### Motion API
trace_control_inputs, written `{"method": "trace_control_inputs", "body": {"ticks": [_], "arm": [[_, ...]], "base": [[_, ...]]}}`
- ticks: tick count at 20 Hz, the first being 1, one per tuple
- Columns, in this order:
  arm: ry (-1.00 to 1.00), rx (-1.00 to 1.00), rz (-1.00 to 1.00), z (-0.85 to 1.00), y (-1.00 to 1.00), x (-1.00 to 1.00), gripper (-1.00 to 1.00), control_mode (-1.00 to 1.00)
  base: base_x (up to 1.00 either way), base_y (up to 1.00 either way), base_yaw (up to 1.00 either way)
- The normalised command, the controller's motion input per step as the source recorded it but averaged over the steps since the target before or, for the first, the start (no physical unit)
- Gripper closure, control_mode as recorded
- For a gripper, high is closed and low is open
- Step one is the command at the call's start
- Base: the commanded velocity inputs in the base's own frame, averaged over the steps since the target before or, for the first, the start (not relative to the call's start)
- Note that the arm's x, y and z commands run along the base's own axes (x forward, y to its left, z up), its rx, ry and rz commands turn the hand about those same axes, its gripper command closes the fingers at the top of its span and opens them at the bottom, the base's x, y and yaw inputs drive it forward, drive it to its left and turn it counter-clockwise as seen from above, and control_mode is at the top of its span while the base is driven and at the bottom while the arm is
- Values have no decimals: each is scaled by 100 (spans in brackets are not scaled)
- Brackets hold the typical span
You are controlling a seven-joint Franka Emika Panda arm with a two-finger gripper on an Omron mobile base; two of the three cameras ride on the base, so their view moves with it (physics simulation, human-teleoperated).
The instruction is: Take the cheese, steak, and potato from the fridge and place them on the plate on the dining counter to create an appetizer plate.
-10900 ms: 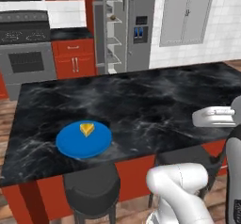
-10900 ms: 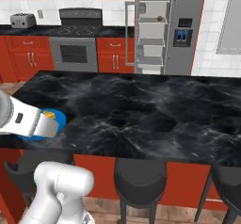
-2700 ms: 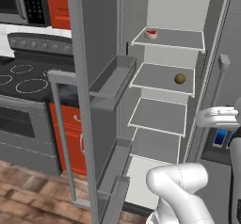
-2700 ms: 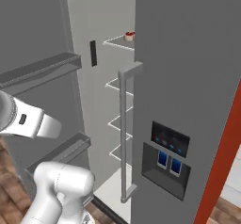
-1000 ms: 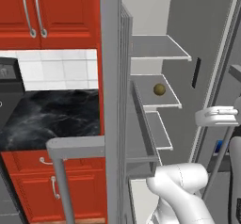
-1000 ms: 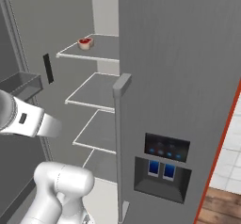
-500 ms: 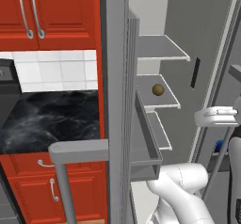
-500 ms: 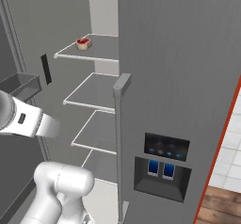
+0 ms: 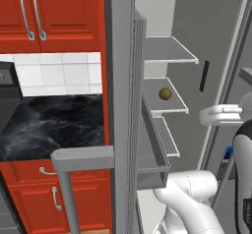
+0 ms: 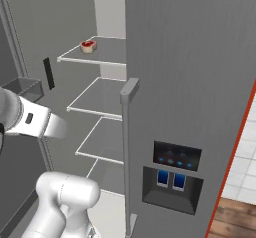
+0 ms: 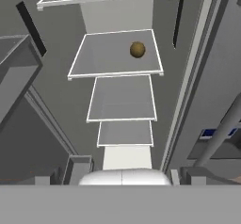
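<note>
- Fridge (image 10: pixel 190 82) open, white-edged shelves in view.
- Potato (image 11: pixel 137 49) on 2nd shelf (image 11: pixel 113 58) from top, nr its front right corner.
- Steak (image 10: pixel 88 46) on top shelf (image 10: pixel 95 52), nr front left corner.
- Gripper (image 11: pixel 122 175) jaws wide apart, nothing between them, low in front of the shelves, well apart from both foods.

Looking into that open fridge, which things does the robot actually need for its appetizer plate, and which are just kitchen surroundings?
Needed:
- potato, second shelf
- steak, top shelf
- fridge, holding both

Just surroundings:
- red cabinets
- black counter
- dispenser panel
</note>
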Motion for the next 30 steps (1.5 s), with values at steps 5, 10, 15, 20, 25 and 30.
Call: {"method": "trace_control_inputs", "body": {"ticks": [5,10,15,20,25,30], "arm": [[-25,2,7,25,0,32,-100,-100],[-30,0,4,23,12,15,-100,-100],[-10,-7,0,34,12,0,-100,-100],[0,-11,0,52,0,5,-100,-100],[0,-11,0,44,0,12,-100,-100],[-7,-6,1,2,1,36,-100,-100]], "base": [[0,0,0],[0,0,0],[0,0,0],[0,0,0],[0,0,0],[0,0,0]]}}
